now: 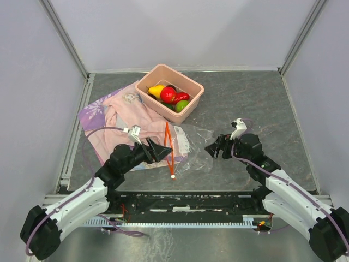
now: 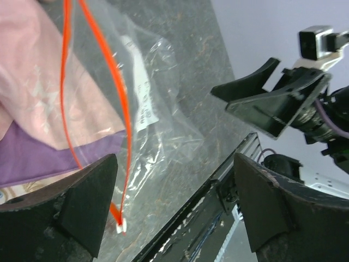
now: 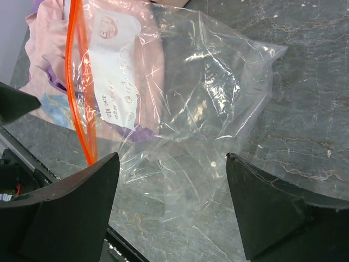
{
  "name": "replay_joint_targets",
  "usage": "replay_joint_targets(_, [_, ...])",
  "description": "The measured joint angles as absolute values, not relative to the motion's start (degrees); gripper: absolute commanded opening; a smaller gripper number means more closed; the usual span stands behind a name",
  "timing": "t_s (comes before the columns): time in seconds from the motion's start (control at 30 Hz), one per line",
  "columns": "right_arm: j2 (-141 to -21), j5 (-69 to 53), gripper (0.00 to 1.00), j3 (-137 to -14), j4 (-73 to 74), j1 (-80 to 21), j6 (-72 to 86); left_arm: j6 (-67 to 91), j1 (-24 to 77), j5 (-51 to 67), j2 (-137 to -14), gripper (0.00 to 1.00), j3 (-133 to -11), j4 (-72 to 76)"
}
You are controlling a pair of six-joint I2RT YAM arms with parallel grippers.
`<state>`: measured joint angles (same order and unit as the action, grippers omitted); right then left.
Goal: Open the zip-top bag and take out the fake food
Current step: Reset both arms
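cloth point(image 1: 109, 117) lay left, partly under zip-top bag point(image 1: 191, 144). bag flat mid-table between arms, mouth looked open, nothing visible inside. tub point(image 1: 143, 84) behind it held fake food point(image 1: 168, 94). left gripper point(image 1: 165, 150) and right gripper point(image 1: 211, 148) both spread wide, empty, flanking bag. slider point(image 1: 173, 176) sat at strip's near end. my read: removal looked done; you needed to check bag for leftovers and keep fingers clear of film.

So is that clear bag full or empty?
Empty: the zip-top bag lies flat and see-through with nothing inside, and the fake food sits in the pink tub.
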<state>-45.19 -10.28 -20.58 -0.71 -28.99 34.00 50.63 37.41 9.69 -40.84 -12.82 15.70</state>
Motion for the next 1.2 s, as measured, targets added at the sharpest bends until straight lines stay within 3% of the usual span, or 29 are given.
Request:
replay_joint_targets(0.33, [-43.7, -14.0, 0.97, -25.6, 1.9, -28.9, 31.3, 45.3, 37.4, 9.2, -37.1, 1.0, -24.9, 5.7])
replay_joint_targets(0.7, [-40.1, -18.4, 0.97, -34.3, 7.9, -28.9, 28.0, 37.8, 37.4, 8.5, -37.4, 0.99, -42.5, -7.6])
replay_joint_targets(1.2, [-47.0, -14.3, 0.97, -51.1, 16.4, -28.9, 22.3, 27.5, 36.5, 3.1, -47.6, 0.99, -56.0, -17.2])
